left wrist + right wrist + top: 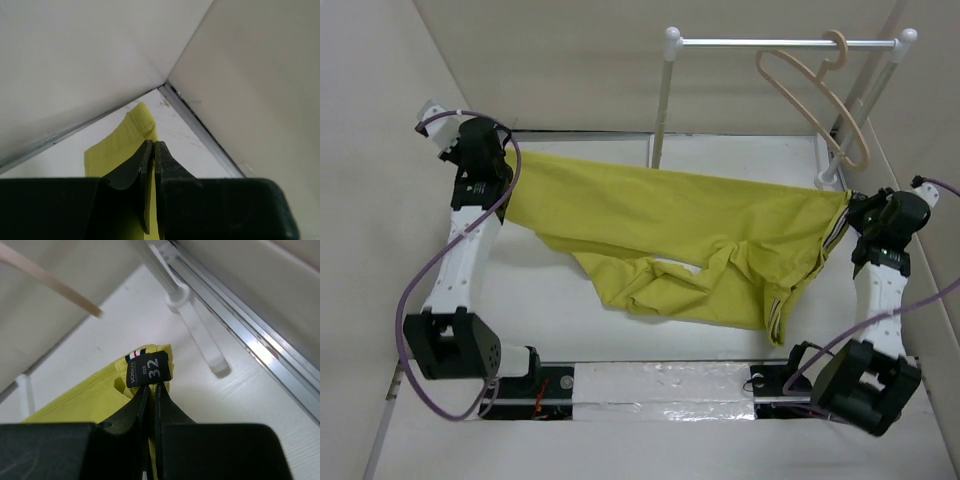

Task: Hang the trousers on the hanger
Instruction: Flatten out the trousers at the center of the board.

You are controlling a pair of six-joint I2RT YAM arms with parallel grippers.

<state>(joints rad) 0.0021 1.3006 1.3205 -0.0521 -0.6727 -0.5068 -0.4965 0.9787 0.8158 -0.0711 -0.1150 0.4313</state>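
Observation:
The yellow-green trousers (660,225) hang stretched between my two grippers above the table, with one leg sagging in folds at the middle. My left gripper (505,160) is shut on a leg end at the far left; the cloth (117,145) shows between its closed fingers. My right gripper (848,212) is shut on the striped waistband at the right; a black size label (149,369) sits at its fingertips. The pale beige hanger (817,95) hangs by its hook on the white rail, above and behind my right gripper. One hanger bar (47,280) crosses the right wrist view.
A white metal rail stand (780,43) stands at the back right, with posts (663,100) reaching down to the table. White walls enclose the left, back and right sides. A silvery strip (660,385) lies between the arm bases at the near edge.

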